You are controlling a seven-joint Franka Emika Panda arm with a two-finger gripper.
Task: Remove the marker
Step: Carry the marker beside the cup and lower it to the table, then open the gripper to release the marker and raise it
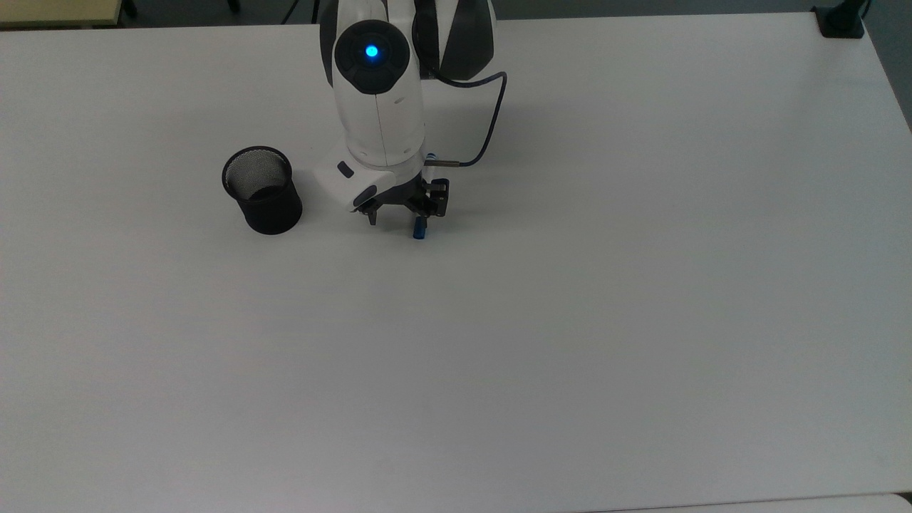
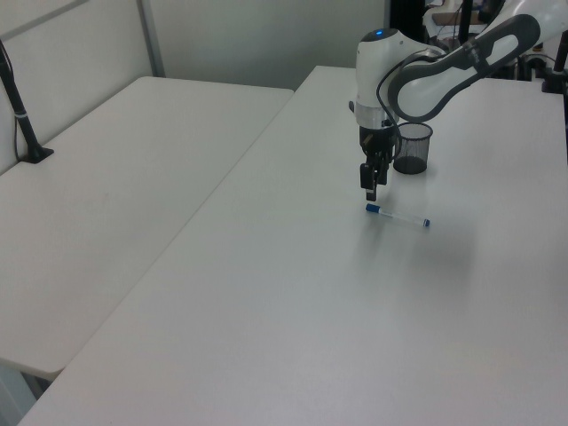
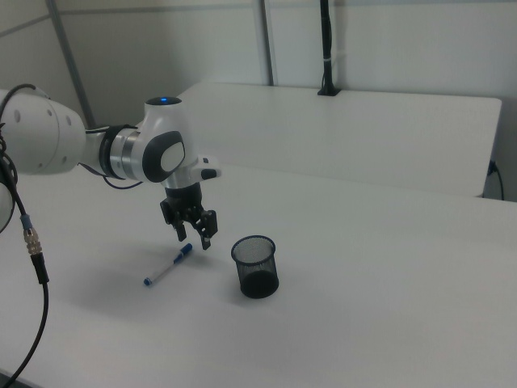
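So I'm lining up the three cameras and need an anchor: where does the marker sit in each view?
Top view: the marker pokes its blue end out just below the open gripper, which covers most of it.
Left view: it lies flat on the table, below the gripper.
Right view: it lies flat, at the right view's left of the black mesh cup.
Shared landmark: the black mesh cup, standing apart from the marker.
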